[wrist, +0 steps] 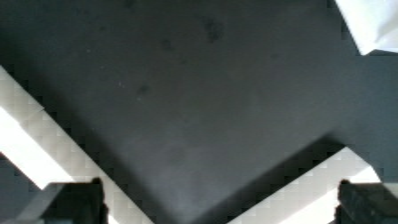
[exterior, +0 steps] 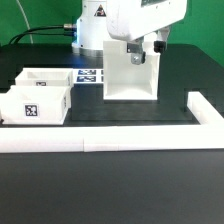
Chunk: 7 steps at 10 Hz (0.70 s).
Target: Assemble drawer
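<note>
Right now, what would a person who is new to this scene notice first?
A tall white open box stands in the middle of the black table, with the robot's hand in front of it. At the exterior view's left sits a lower white box carrying a black-and-white tag.
</note>
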Each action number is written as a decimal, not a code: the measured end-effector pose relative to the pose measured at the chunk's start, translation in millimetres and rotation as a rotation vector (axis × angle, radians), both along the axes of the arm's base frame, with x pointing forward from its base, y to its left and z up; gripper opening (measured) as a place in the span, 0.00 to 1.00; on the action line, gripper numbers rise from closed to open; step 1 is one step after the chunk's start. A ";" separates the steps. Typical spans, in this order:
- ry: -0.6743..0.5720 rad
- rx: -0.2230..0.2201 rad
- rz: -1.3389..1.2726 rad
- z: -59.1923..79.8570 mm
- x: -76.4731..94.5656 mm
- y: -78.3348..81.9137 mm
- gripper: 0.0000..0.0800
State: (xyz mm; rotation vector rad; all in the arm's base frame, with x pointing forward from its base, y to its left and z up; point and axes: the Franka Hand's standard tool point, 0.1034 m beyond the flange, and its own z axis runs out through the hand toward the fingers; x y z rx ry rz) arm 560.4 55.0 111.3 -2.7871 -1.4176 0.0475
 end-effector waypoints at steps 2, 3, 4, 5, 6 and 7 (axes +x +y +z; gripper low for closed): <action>0.000 0.000 0.000 0.0 0.0 0.0 0.81; 0.000 0.000 0.000 0.0 0.0 0.0 0.81; 0.000 0.000 0.000 0.0 0.0 0.0 0.81; 0.000 0.000 0.000 0.0 0.0 0.0 0.81; -0.011 0.001 -0.037 1.3 -1.5 0.4 0.81; -0.037 0.000 -0.116 7.0 -14.6 0.0 0.81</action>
